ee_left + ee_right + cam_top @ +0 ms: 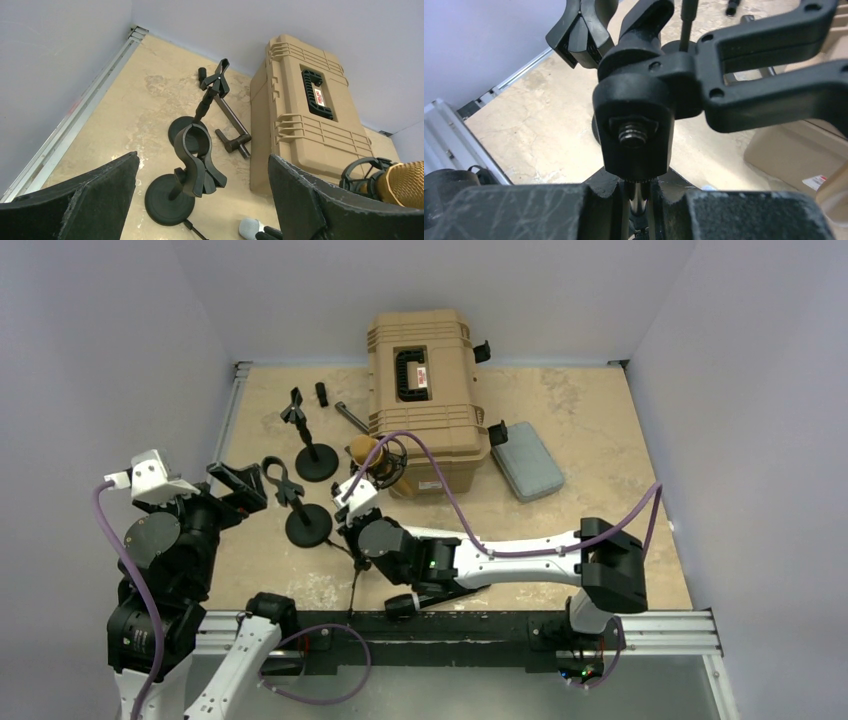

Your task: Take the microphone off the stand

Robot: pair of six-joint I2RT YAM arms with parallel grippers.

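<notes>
Rail at 6 o'clock, both arm bases on it.

Left gripper: at 9 o'clock of the table, jaws spread wide, nothing between them. Its own camera looks between the fingers at the near stand.

Right gripper: reached across to mid-table, jaws pinched tight on a thin metal stem that hangs under the black pivot block of the shock mount. Block sits just above the finger pads.

A thin dark line drops from the right wrist toward the rail. Cable or rod, cannot tell.

Near stand: round black base, upright, just at 9 o'clock of the right gripper. Its clip is empty.

Microphone: gold body, seated in the shock mount, at 1 o'clock of the near stand, close against the front of the tan case. In neither stand's clip. Whether it touches the table, cannot tell.

Far stand: at 12 o'clock of the near one, upright, clip empty.

Grey pouch: flat on the table at 3 o'clock of the microphone, just beside the case's corner.

Black rod with a handle: lying at the case's 9 o'clock side.

Small black cylinder: beyond the far stand at 12 o'clock.

Case: lid shut, handle up, its far end at the back wall.
</notes>
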